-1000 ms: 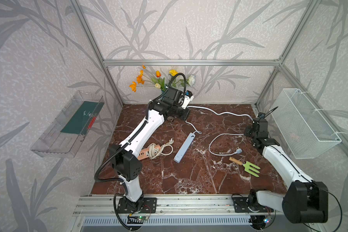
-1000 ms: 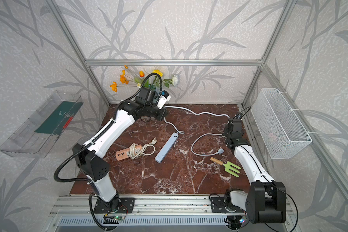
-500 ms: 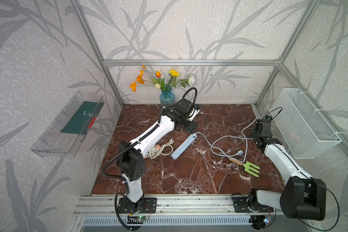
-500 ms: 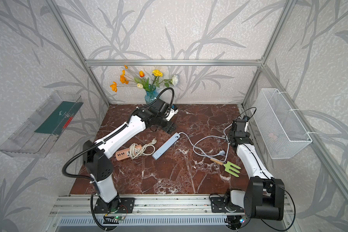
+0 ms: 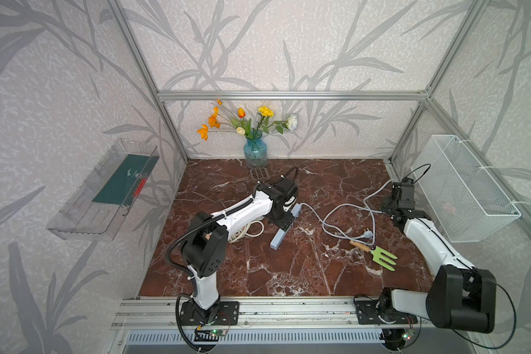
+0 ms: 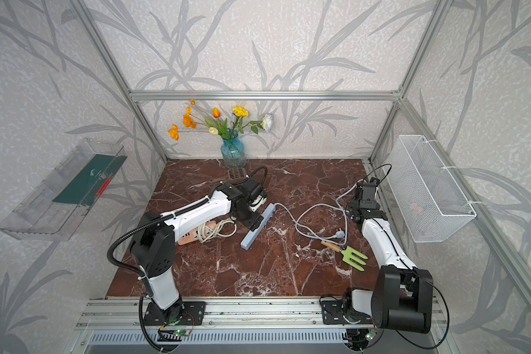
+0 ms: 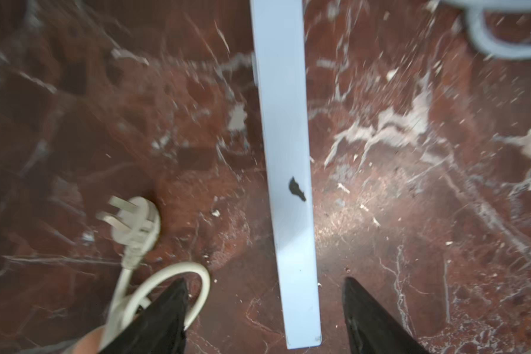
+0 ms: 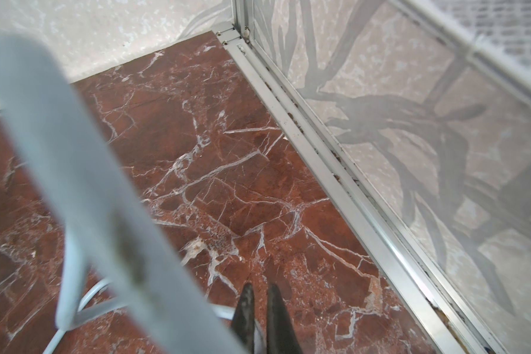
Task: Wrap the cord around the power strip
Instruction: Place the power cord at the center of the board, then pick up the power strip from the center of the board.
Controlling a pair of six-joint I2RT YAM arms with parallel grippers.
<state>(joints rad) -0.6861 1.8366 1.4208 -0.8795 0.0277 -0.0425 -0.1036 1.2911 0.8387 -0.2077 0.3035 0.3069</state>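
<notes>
Since a second ago the left pincer has been brought away from the vase at the back and lowered to the power strip, and its jaws have been opened. The cord, then stretched towards the back, is now slack on the surface.

In both top views the pale blue power strip is seen lying slantwise near the frame's centre, with the open left pincer set over its middle. The grey cord is led from the strip's far end to the right in loose loops, its plug being laid at centre right, near a green garden fork. One stretch of cord is lifted to the right pincer, at the right of the frame beside a white wire basket. A second strip, peach-coloured, with a bundled white cable, is found left of centre.

In the blurred left wrist view the power strip is shown flat on the marble between the widely parted fingers, and nothing is gripped. A white plug is seen beside one finger.

In the right wrist view the right pincer is shown closed on the cord, a pale piece of which is pinched between its fingers
</notes>
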